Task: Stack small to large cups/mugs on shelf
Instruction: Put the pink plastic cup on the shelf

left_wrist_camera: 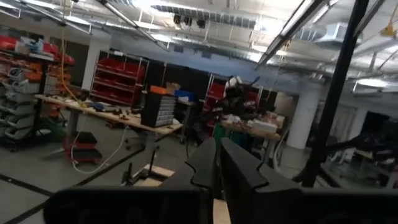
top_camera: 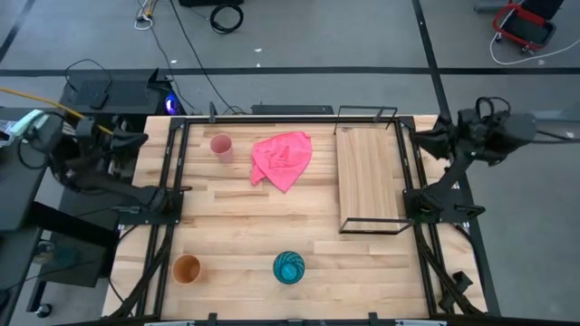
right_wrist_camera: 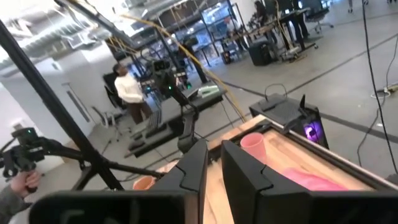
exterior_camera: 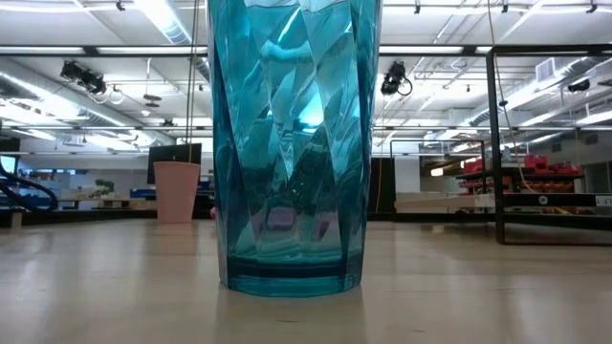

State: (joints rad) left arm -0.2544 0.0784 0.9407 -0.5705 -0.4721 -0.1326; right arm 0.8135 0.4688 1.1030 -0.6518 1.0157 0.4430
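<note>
Standing upright on the tabletop [top_camera: 236,226]: pink cup [top_camera: 221,147] just beside the pink cloth [top_camera: 283,159], orange cup [top_camera: 187,269] and teal cup [top_camera: 289,268] well apart from the cloth, at the near edge. Lying empty across the cloth from the pink cup: shelf [top_camera: 370,179]. Probably light, stiff, a little slippery plastic; gripping over the rim wall likely best. Moving in the air at the table sides, holding nothing: left gripper [left_wrist_camera: 217,163] nearly closed, right gripper [right_wrist_camera: 213,167] slightly open.
</note>
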